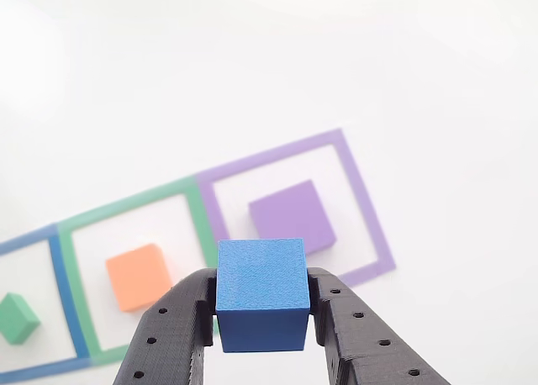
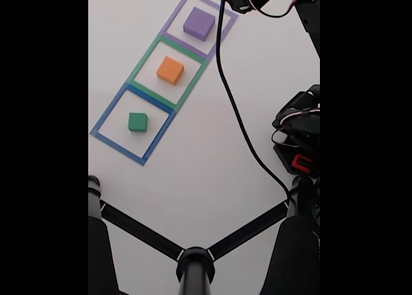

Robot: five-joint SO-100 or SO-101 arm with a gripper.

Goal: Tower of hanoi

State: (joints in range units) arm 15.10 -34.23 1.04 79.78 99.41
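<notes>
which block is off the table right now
The blue cube: the gripper is shut on it, while the green, orange and purple blocks each sit inside a taped square.

A matte blue cube (image 1: 261, 294) is seen between the black, hole-dotted fingers of the gripper (image 1: 262, 318). At 12 o'clock from it, a purple block (image 1: 292, 218) is framed by a purple taped outline (image 1: 367, 202); at 9 o'clock, an orange block (image 1: 138, 276) by a green outline (image 1: 198, 212); farther along, a green block (image 1: 17, 318) by a blue outline (image 1: 64, 280). The table (image 1: 437, 82) is white.
</notes>
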